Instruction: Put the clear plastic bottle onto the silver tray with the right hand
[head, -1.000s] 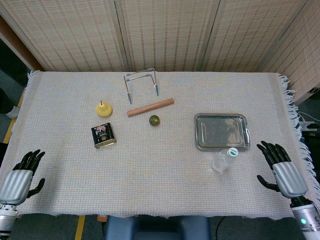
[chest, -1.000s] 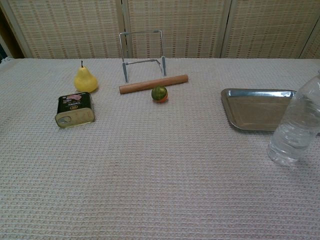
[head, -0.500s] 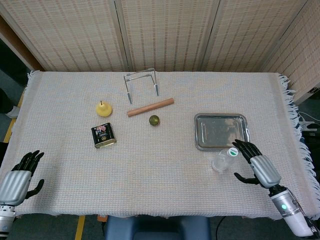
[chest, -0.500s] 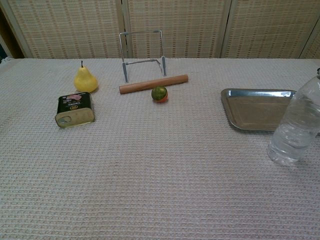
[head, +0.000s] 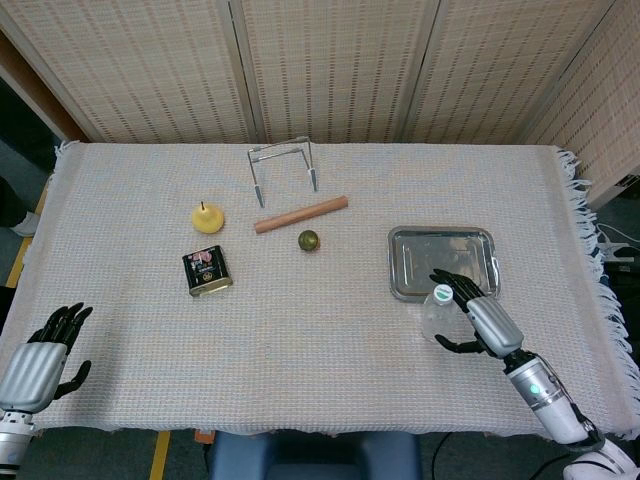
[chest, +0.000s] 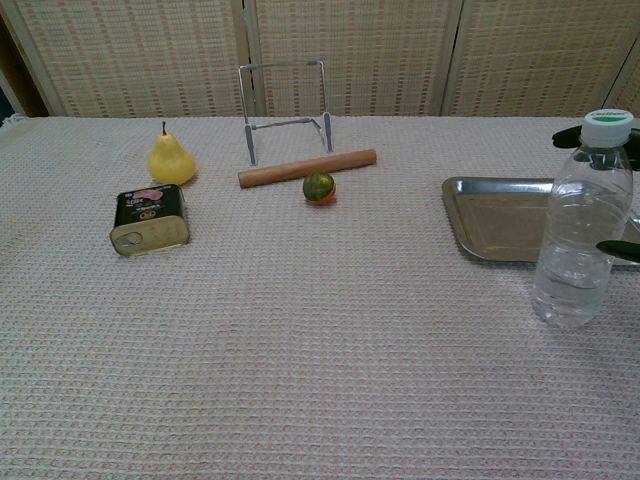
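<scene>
The clear plastic bottle (head: 435, 314) with a green-and-white cap stands upright on the cloth, just in front of the silver tray (head: 442, 258). My right hand (head: 478, 318) is right beside it on its right, fingers spread around it and thumb low. I cannot tell whether they touch it. In the chest view the bottle (chest: 580, 235) stands in front of the middle of the tray's near edge, with a dark fingertip (chest: 566, 136) behind the cap and the thumb (chest: 620, 250) near its lower body. My left hand (head: 40, 358) rests open at the front left table edge.
On the left half of the cloth lie a yellow pear (head: 207, 217), a dark tin (head: 206, 271), a wooden rod (head: 300, 214), a small green ball (head: 308, 240) and a wire stand (head: 282, 165). The fringed table edge (head: 600, 270) runs along the right.
My right hand has swept left from the table's right edge to the bottle. The bottle now stands straighter and slightly further left in the chest view. The left hand is unmoved.
</scene>
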